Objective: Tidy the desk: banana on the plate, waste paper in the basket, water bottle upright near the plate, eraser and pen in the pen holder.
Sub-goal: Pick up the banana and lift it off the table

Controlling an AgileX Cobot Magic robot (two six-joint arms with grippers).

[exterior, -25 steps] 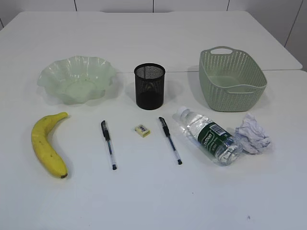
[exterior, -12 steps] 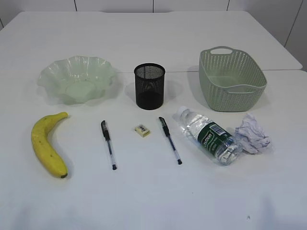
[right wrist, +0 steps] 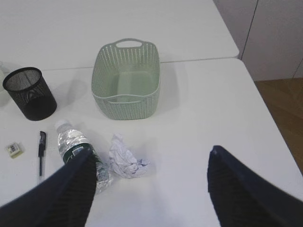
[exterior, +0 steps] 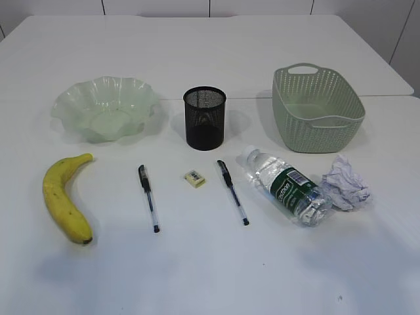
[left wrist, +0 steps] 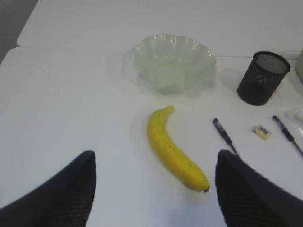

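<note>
Banana (left wrist: 175, 151): lies flat on the desk (exterior: 216, 275), ahead of the left claw (left wrist: 154, 189) and between its two fingers as the wrist view frames it; long axis runs from the stem end, nearer the plate, back and rightward to the dark tip close to the claw.
Plate (left wrist: 174, 64): pale green, wavy rim, empty, beyond the banana's stem end and apart from it.
Nearer arm for banana: left, by judgement; banana and plate both sit on that side of the exterior view.
Left claw: fingers spread wide, holding nothing, touching nothing, above the desk.
Waste paper (right wrist: 125, 161): crumpled ball ahead of the right claw (right wrist: 149, 198), slightly left of its midline, just beside the bottle's base.
Water bottle (right wrist: 83, 156): on its side, cap pointing away toward the pen holder (right wrist: 29, 93).
Basket (right wrist: 127, 80): empty, directly beyond the paper.
Right claw: fingers spread wide, empty, clear of all items.
Pens and eraser (exterior: 194, 178): two pens flank the eraser in front of the pen holder, between the two arms; none yet stowed.
Task state: nothing placed so far, judging by the layout.
</note>
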